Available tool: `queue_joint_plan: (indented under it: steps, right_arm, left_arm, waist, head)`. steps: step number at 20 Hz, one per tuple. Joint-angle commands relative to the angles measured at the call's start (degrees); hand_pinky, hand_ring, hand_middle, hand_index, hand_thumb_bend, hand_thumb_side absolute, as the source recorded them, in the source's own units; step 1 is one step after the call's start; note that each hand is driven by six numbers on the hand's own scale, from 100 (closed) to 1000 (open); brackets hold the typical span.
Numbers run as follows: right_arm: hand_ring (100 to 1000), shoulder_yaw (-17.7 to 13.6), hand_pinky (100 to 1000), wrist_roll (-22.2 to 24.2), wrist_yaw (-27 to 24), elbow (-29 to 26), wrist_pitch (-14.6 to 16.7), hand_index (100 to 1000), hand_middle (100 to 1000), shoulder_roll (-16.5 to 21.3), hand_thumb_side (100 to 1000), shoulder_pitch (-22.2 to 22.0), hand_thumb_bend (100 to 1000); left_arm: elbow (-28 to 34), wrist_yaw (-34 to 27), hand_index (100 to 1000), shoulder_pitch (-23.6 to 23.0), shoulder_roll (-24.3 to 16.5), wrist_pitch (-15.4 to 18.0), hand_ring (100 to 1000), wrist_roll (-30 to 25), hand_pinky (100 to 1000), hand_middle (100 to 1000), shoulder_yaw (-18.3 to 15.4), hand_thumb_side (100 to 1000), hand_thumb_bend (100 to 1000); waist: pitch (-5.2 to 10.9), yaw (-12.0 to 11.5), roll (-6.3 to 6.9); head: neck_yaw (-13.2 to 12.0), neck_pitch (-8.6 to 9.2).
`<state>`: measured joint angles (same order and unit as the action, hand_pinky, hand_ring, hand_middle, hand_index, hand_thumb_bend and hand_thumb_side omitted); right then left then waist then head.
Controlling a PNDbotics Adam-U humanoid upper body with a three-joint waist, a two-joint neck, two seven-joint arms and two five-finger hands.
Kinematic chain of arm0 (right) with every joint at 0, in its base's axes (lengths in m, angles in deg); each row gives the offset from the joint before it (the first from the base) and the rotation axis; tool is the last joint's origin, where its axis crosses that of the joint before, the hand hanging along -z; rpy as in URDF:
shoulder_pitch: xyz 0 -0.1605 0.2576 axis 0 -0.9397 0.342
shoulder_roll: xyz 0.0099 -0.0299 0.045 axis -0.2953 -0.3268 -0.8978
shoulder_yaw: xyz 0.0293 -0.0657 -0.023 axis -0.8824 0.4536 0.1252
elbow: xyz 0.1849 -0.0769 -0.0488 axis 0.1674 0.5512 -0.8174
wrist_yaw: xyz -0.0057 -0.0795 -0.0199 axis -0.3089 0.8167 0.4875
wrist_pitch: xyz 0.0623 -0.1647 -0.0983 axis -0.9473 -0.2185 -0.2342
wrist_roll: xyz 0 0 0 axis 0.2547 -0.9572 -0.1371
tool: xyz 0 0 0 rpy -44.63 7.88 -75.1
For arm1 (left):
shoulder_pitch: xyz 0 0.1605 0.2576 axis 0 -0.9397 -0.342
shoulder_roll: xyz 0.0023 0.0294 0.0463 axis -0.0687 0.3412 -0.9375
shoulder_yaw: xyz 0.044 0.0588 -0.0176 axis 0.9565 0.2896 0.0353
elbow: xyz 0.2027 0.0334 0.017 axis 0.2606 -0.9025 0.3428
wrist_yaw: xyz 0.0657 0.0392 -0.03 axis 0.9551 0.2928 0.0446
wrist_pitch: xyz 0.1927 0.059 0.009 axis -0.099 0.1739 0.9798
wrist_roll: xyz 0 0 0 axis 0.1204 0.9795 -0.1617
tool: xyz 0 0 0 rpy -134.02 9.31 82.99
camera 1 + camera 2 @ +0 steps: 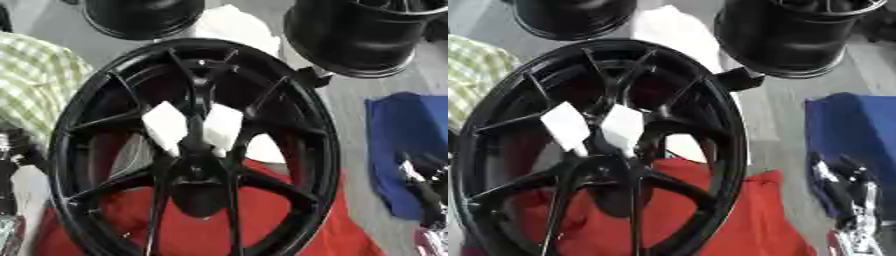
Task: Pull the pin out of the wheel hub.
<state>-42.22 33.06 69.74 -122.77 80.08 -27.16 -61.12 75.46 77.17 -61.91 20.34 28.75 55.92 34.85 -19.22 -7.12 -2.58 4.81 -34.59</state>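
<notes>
Pin: not clearly made out; presumably seated at the centre of the glossy black multi-spoke alloy wheel hub (194,150), near the dark boss where the spokes meet.
Hub position: lying flat, face up, filling the middle of both views, resting on a crumpled red cloth (289,225).
White patches: two pale diamond shapes (164,124) showing between the spokes just above the centre; material unclear.
Handling, pin: judged small, rigid metal, likely smooth and slippery; best pinched at its exposed head and drawn straight along its axis.
Handling, hub: judged heavy, stiff, prone to shifting on the soft cloth; best steadied at the rim or a spoke.
Left hand (12,165): at the lower left edge, just beside the rim; fingers mostly out of view, impossible to tell whether spread or curled.
Right hand (852,192): lower right, over a folded blue cloth (850,120), well apart from the hub, fingers relaxed and apart, holding nothing.
Surroundings: two more black wheels (367,35) standing behind on a grey surface; a green checked fabric (35,80) at left.
</notes>
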Motion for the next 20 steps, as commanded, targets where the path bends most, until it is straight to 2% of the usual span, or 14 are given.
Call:
queue_joint_plan:
  steps: [1,9,13,17,19,20]
  right_arm:
    - [754,-0.05,630,0.14,-0.39,-0.35,0.08,689,557,1.32,233,0.15,579]
    - [754,-0.08,630,0.12,-0.50,-0.29,0.10,689,557,1.33,233,0.12,578]
    - [754,-0.31,630,-0.12,-0.57,-0.47,0.13,689,557,1.01,233,-0.01,578]
    - [754,-0.47,630,-0.23,-0.21,-0.97,0.07,689,557,0.85,233,-0.30,578]
    - [754,-0.55,630,-0.31,-0.01,-1.18,-0.01,689,557,0.83,234,-0.57,577]
    - [754,-0.60,630,-0.34,0.10,-1.27,-0.06,689,557,0.85,234,-0.72,577]
  left_arm:
    - [0.76,0.19,716,0.65,-1.30,-0.06,631,0.01,524,605,-0.04,866,100]
    - [0.72,0.33,717,0.81,-1.33,-0.04,633,0.11,525,606,-0.06,865,100]
    - [2.92,0.12,718,1.88,-2.05,-0.07,635,0.66,527,607,-0.45,840,100]
    - [9.39,2.28,722,5.32,-7.03,-0.59,640,-2.85,536,612,0.19,723,100]
    - [13.01,3.91,727,8.33,-10.98,-0.69,644,-5.94,545,616,1.03,643,100]
    - [14.88,4.86,731,10.26,-13.36,-0.71,649,-8.07,555,619,1.72,568,100]
  waist:
    - [1.18,-0.04,0.17]
    - [1.13,-0.02,0.15]
    - [0.83,0.26,-0.03]
    - [0.57,0.50,0.02]
    - [0.51,0.48,0.17]
    - [0.49,0.46,0.28]
  head:
    - [0.10,0.80]
    - [0.18,0.54]
    - [1.15,0.84]
    - [2.06,0.44]
    - [2.41,0.11]
    - [2.58,-0.08]
